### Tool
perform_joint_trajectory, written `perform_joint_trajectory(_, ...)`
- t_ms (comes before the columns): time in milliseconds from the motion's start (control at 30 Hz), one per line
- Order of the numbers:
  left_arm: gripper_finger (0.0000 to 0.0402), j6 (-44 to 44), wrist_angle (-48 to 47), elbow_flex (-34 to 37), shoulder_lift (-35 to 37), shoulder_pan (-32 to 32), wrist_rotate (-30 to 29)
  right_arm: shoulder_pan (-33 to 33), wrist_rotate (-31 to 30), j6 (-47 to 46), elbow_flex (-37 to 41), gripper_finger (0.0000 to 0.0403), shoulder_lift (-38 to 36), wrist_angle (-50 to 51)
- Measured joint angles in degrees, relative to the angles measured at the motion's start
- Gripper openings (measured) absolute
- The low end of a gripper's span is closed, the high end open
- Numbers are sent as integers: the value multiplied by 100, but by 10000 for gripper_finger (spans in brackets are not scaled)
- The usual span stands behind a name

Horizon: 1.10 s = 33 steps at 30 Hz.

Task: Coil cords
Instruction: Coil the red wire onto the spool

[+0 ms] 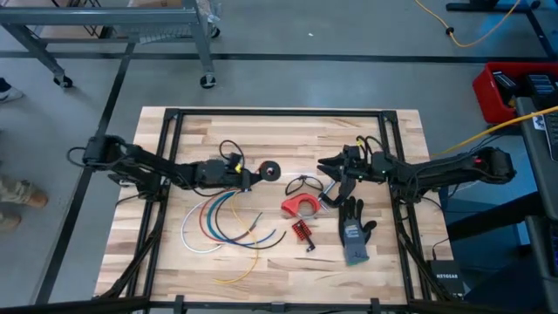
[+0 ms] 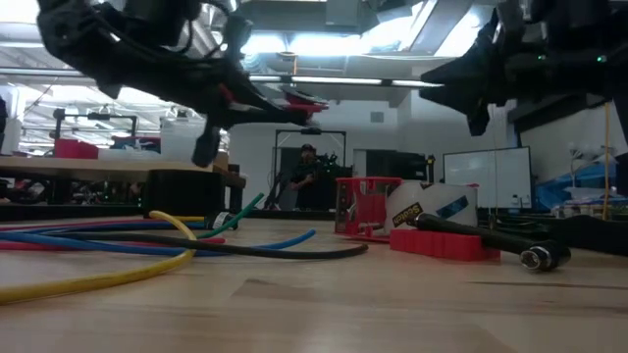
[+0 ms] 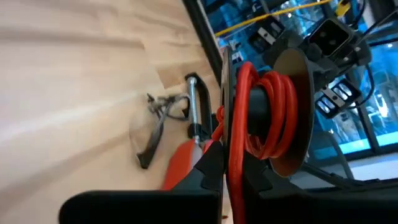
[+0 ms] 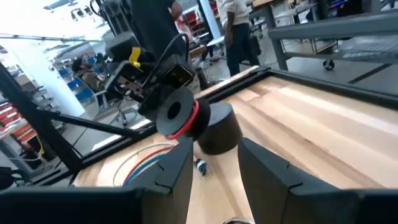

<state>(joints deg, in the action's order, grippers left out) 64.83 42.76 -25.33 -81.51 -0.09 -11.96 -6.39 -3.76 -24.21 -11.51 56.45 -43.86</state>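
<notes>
Left gripper: the left gripper (image 1: pixel 247 177) hangs over the middle of the table, its fingers closed tight on a dark spool (image 3: pixel 273 112); the spool (image 1: pixel 271 171) sticks out toward the right arm.
Spool contents: several turns of red cord (image 3: pixel 264 102) sit wound around the hub between the two dark discs; one red strand runs off the disc edge down past the gripper.
Right gripper: the right gripper (image 1: pixel 336 164) faces the spool from the other side, well apart from it, fingers parted with nothing between them.
Loose cords: the white (image 1: pixel 190 234), blue (image 1: pixel 206 225), red (image 1: pixel 216 220), green (image 1: pixel 261 239) and yellow (image 1: pixel 242 272) cords lie in open curves on the wood near the left arm, none coiled.
Risk, unwinding: I judge the red turns could slip off the hub if the strand at the disc edge goes slack.
Risk, snagging: the loose cords overlap, so pulling one may drag its neighbours.
Risk, collision: the two grippers point at each other; a careless approach could knock the spool.
Other container: a red tape dispenser (image 1: pixel 301 206) holds a grey roll, near a glove (image 1: pixel 354 232).
Table: bare wood (image 1: pixel 375 131) beyond the arms.
</notes>
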Motion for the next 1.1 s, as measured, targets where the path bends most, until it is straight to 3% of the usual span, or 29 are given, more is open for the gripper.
perform_joint_trajectory(367,0,1764,-31,-276,-984,-349,-769,0,503,-257,-128,131,954,-307)
perform_joint_trajectory(733,0,3917,-495,-302,-1374,-890,-853,0,674,17,-389,131,1315,-272)
perform_joint_trajectory(1100,1,4051,-722,-300,-1369,-967,-876,2,746,137,-389,131,1394,-266)
